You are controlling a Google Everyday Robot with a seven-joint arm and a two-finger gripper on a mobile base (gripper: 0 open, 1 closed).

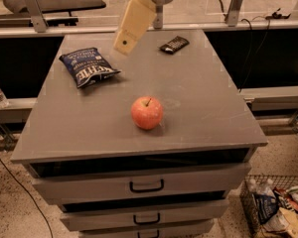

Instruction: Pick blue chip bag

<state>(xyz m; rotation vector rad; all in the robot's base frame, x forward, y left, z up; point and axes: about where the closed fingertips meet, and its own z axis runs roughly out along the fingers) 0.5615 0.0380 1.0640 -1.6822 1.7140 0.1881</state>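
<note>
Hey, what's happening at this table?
A robot arm is meant to pick up the blue chip bag. Its tool hangs over the back of the table, close to the bag but not touching it. The bag lies flat, not yet picked up. An apple and a dark wrapper sit apart from it.

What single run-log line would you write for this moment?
gripper: over table rear, clear of blue chip bag | bag: lying rear-left, ungrasped | apple: front-centre

Probably lab: drawer cabinet [203, 98], metal rail [268, 26], robot claw [125, 43] above cabinet's far side.
</note>
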